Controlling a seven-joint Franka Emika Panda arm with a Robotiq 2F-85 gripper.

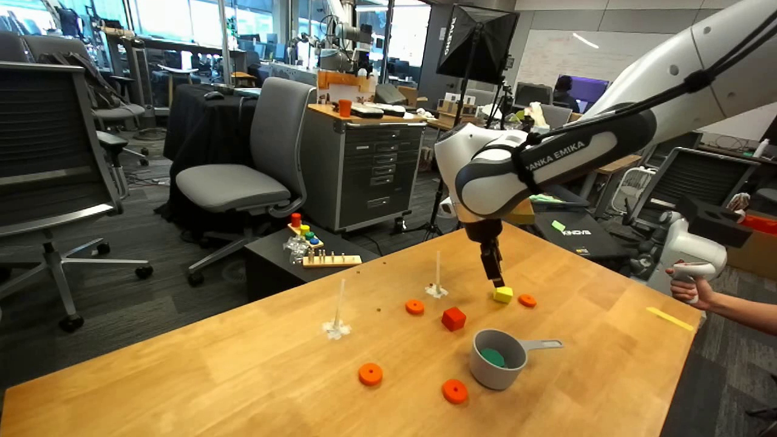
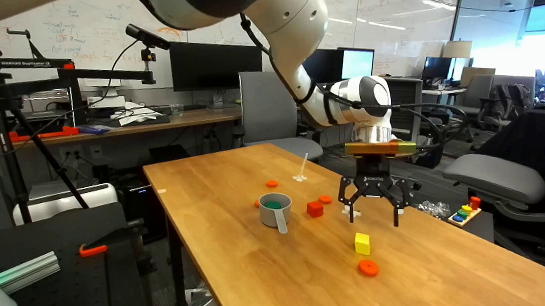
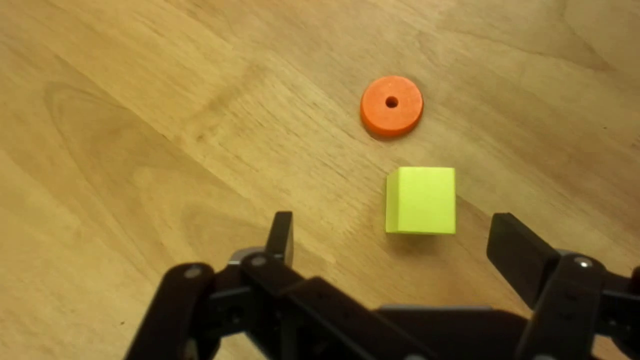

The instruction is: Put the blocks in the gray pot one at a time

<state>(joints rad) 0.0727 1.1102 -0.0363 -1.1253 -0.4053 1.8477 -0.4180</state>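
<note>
Below my wide-spread gripper (image 2: 374,222): yellow cube (image 3: 426,201), orange disc (image 3: 390,114) near it. Farther off from me, red cube (image 1: 454,318); gray pot (image 2: 267,217) beyond, green piece (image 1: 492,357) inside.

I see two thin pale sticks (image 1: 438,269) upright on the wooden table (image 1: 243,376), white patches (image 1: 336,330) at their feet; a strip of yellow tape (image 1: 669,318) lies near the table's edge; beyond the table, in an exterior view, my camera gives me a gray chair (image 1: 234,185), a drawer cabinet (image 1: 370,173) with an orange cup (image 1: 345,108) on top, and a black softbox (image 1: 473,45); in an exterior view I also get a dark monitor (image 2: 213,68) in front of a whiteboard (image 2: 92,29) bearing handwriting.
</note>
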